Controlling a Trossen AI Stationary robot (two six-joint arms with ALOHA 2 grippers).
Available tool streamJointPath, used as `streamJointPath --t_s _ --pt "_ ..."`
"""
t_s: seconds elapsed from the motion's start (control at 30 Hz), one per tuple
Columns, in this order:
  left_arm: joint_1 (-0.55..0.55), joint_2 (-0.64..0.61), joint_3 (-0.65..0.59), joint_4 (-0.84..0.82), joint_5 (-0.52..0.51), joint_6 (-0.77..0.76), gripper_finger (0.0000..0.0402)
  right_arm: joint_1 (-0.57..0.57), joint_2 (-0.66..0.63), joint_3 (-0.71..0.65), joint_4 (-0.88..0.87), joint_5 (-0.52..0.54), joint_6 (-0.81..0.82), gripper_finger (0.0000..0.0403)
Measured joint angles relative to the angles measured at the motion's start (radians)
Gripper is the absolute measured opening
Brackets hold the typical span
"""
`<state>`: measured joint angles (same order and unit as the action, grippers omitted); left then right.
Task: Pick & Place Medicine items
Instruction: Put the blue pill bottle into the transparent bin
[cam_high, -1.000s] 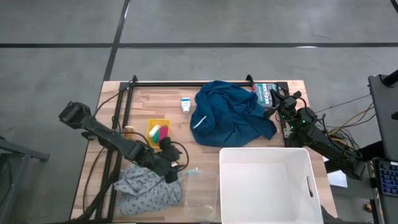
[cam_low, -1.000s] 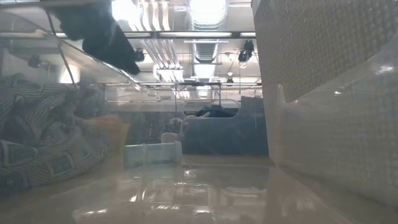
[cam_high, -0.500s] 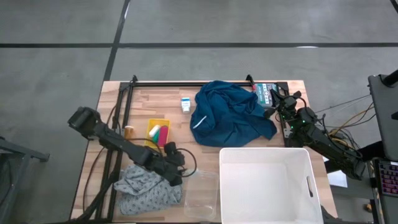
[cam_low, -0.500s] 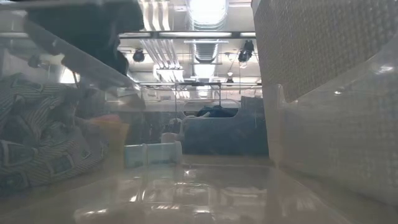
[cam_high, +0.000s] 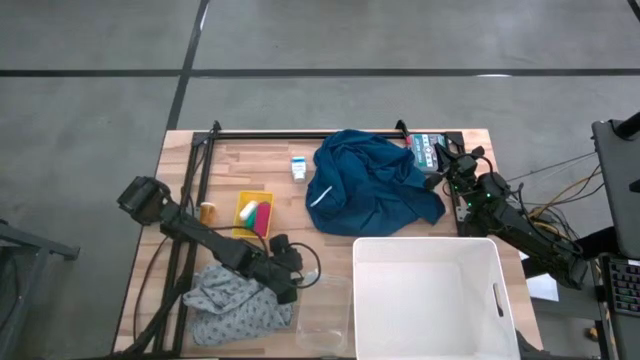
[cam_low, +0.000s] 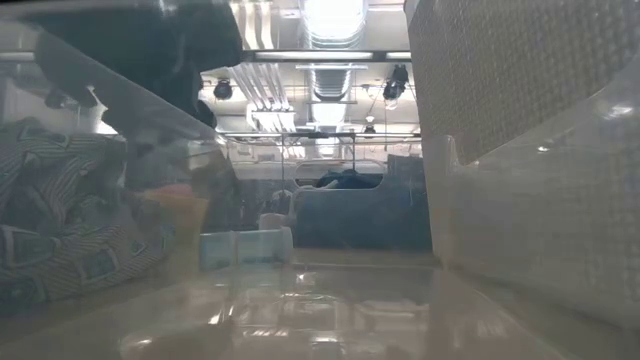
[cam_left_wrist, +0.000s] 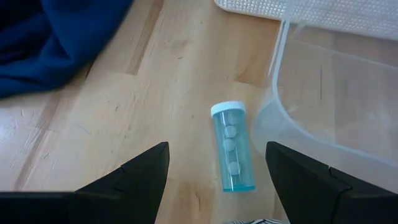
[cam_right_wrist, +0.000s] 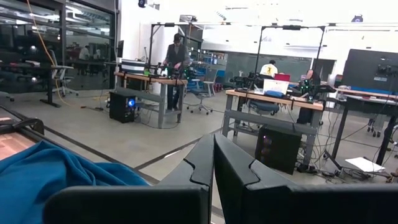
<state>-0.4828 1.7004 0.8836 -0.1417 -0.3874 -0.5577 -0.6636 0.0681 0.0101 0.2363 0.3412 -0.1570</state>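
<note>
A clear blue pill bottle (cam_left_wrist: 233, 149) with a white cap lies on its side on the wooden table, beside the rim of a clear plastic tub (cam_left_wrist: 323, 106). My left gripper (cam_left_wrist: 216, 148) hovers open above the bottle (cam_high: 308, 276), one finger on each side of it, touching nothing. A small white carton with blue print (cam_high: 298, 167) lies at the far middle, and a small orange bottle (cam_high: 207, 211) stands at the left. My right gripper (cam_right_wrist: 213, 165) waits shut at the table's far right corner (cam_high: 440, 160), pointing off the table.
A blue cloth (cam_high: 375, 185) is heaped at the far middle right. A white basket (cam_high: 430, 300) fills the near right. A grey striped cloth (cam_high: 235, 305) lies near left under my left arm. A yellow tray (cam_high: 255, 212) holds small coloured items.
My left gripper has sunk toward the table and gone a little toward the right edge, lowering over the pill bottle. Its fingers have stayed open.
</note>
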Motion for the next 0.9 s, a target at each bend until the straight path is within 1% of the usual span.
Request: streamJointPath --t_s 0.3,0.63,0.9 --pt "0.000 0.002 -0.006 -0.008 0.004 -0.019 0.0275 0.000 0.000 0.000 0.000 0.000 0.000 0.0008" --pt "0.008 0.090 -0.001 0.001 0.020 -0.026 0.0275 0.000 0.001 0.000 0.000 0.000 0.000 0.0008" --pt "0.016 0.096 0.000 0.012 0.030 -0.026 0.0275 0.000 0.000 0.000 0.000 0.000 0.000 0.0008"
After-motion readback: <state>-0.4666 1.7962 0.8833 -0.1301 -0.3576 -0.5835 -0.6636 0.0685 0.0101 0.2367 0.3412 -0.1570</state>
